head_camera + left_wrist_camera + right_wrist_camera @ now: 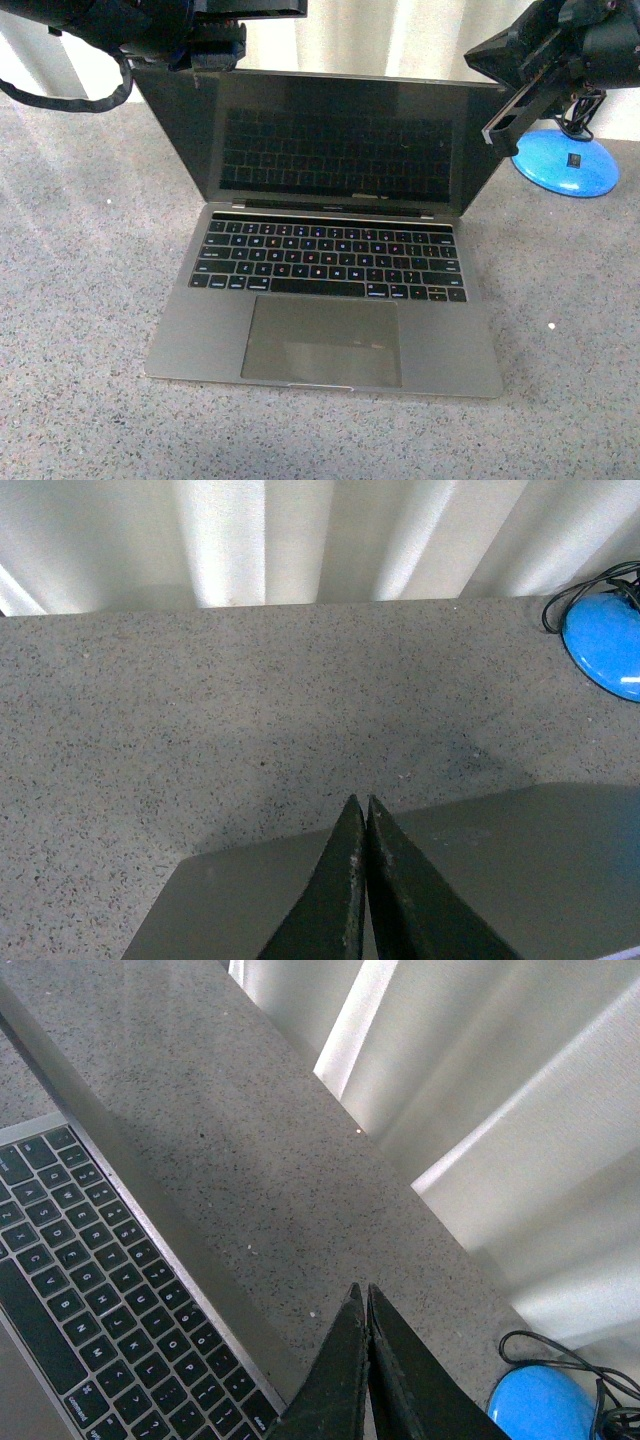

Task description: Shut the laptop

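The laptop [330, 340] stands open in the middle of the speckled grey table, keyboard towards me, its black screen [335, 140] tilted back. My left gripper [215, 58] is shut and empty at the lid's top left corner. In the left wrist view its closed fingertips [360, 802] lie over the grey back of the lid [500, 870]. My right gripper [500, 130] is shut and empty beside the lid's top right corner. In the right wrist view its tips [360, 1290] hang by the keyboard [90, 1280].
A blue round base [565, 165] with a black cable sits on the table at the back right, close to my right gripper; it also shows in both wrist views [610, 645] [540, 1405]. A white pleated curtain [400, 35] hangs behind the table.
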`<act>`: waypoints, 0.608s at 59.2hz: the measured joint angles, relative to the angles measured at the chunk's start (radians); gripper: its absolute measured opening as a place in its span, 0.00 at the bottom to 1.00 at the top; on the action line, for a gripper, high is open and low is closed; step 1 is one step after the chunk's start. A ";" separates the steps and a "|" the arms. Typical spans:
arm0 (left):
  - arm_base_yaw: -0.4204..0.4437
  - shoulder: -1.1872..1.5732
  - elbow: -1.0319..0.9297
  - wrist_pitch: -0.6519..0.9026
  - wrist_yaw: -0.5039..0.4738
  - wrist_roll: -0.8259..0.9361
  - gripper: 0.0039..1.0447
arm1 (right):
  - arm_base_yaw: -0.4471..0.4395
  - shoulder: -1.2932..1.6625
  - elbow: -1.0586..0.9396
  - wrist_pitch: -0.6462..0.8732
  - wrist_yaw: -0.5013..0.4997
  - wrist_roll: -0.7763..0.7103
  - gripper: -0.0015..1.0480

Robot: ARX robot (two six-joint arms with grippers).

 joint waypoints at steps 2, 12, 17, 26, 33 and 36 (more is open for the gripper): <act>-0.002 -0.005 -0.008 0.002 -0.002 -0.003 0.03 | 0.000 -0.002 -0.005 0.000 0.000 0.000 0.01; -0.007 -0.024 -0.045 0.009 -0.012 -0.023 0.03 | 0.000 -0.011 -0.025 0.002 0.000 0.000 0.01; -0.008 -0.029 -0.057 0.013 -0.016 -0.028 0.03 | 0.000 -0.015 -0.033 0.002 0.000 0.000 0.01; -0.011 -0.037 -0.088 0.034 -0.020 -0.050 0.03 | 0.003 -0.023 -0.058 0.011 0.000 0.005 0.01; -0.013 -0.037 -0.109 0.044 -0.028 -0.065 0.03 | 0.010 -0.032 -0.088 0.020 0.002 0.011 0.01; -0.014 -0.037 -0.119 0.047 -0.030 -0.070 0.03 | 0.014 -0.034 -0.101 0.026 0.004 0.013 0.01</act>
